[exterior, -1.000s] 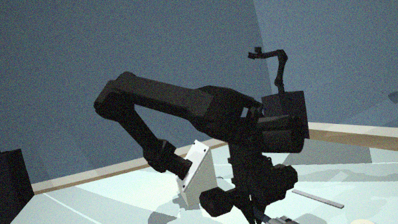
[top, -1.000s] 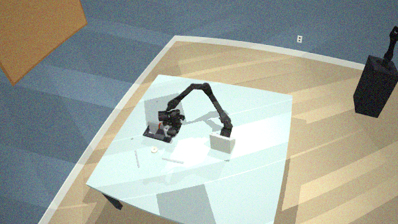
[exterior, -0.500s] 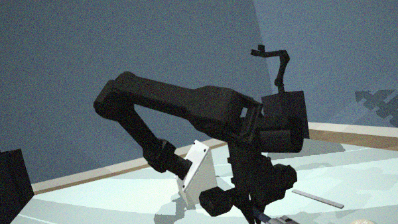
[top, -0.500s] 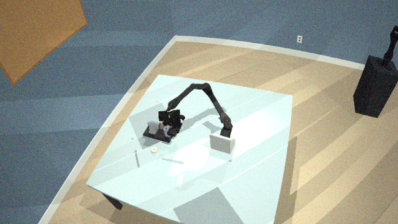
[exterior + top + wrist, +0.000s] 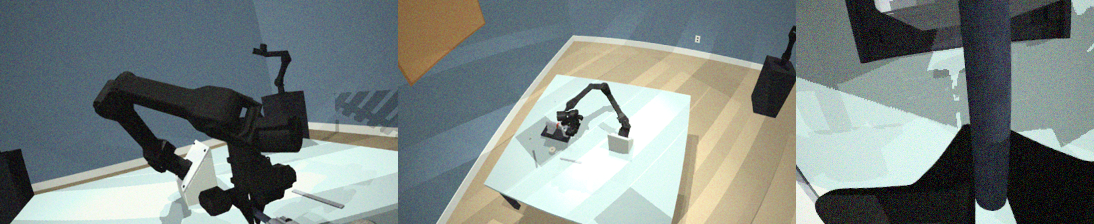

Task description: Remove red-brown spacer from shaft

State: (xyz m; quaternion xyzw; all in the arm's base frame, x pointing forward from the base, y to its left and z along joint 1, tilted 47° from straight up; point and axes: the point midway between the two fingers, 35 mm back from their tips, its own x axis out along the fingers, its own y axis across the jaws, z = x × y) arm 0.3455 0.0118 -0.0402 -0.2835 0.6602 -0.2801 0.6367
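Gripper [image 5: 255,212] [image 5: 977,129] — nearly shut — clamps the dark shaft [image 5: 262,215] [image 5: 988,85].

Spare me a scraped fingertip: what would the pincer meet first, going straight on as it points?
Likely the tabletop, below the downward-pointing pincer gripping the shaft; the gap's depth is unclear.

shaft [image 5: 988,90]: far end cut off | red spacer [image 5: 558,125]: too small
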